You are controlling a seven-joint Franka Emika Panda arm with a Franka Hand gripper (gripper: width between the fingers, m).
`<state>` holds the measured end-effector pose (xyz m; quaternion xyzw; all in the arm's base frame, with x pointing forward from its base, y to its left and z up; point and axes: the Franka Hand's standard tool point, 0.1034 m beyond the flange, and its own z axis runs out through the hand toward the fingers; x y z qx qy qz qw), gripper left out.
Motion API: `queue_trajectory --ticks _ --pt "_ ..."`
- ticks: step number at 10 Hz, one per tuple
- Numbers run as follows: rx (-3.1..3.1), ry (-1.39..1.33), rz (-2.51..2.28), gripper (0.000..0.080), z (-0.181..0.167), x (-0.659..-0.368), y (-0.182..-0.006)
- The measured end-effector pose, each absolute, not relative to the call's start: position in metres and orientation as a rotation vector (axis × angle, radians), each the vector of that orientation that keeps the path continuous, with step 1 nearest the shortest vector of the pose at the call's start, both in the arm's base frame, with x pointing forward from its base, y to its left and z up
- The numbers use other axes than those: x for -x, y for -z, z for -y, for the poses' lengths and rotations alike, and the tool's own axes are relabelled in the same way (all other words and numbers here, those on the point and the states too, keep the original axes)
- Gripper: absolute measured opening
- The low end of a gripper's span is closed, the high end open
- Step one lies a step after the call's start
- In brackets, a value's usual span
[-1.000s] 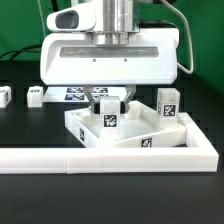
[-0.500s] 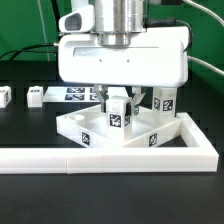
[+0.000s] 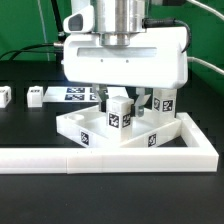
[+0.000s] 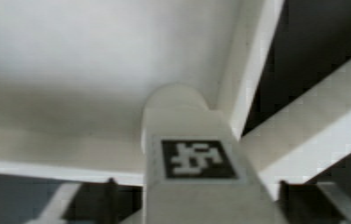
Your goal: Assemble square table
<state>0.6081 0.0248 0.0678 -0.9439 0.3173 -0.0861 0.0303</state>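
Note:
The white tray-like tabletop [image 3: 84,127] lies against the white L-shaped barrier. A white leg [image 3: 120,113] with a tag on its face stands upright inside it, at its front corner. My gripper [image 3: 121,104] hangs straight over this leg with a finger on each side. In the wrist view the leg [image 4: 198,130] fills the middle and the dark fingertips [image 4: 111,200] flank it with only slim gaps. The gripper [image 4: 204,202] looks open. A second leg [image 3: 165,100] stands at the tabletop's far right corner. Two more legs [image 3: 35,96] lie on the black table at the exterior view's left.
The L-shaped barrier [image 3: 100,157] runs along the front and turns back on the exterior view's right. The marker board [image 3: 74,93] lies flat behind the tabletop. White and black cables hang in the background.
The gripper has shifted toward the exterior view's right with the leg between its fingers. The tabletop has slid slightly left. Over the last half second almost nothing moved.

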Motion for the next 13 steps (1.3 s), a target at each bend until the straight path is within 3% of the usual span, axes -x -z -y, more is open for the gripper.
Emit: queue_trajectory --ticks 1,2,3,13 --pt "2.93 0.268 -0.925 0.0574 -0.0246 -0.6083 -0.068" --pt "2.976 0.273 -0.796 0.0574 -0.0248 -0.6083 -0.068" --pt "3.025 0.277 -0.633 0.0637 -0.0258 -0.6082 -0.0679" --pt "3.109 0.252 0.637 0.0649 -0.0261 -0.608 -0.0702"
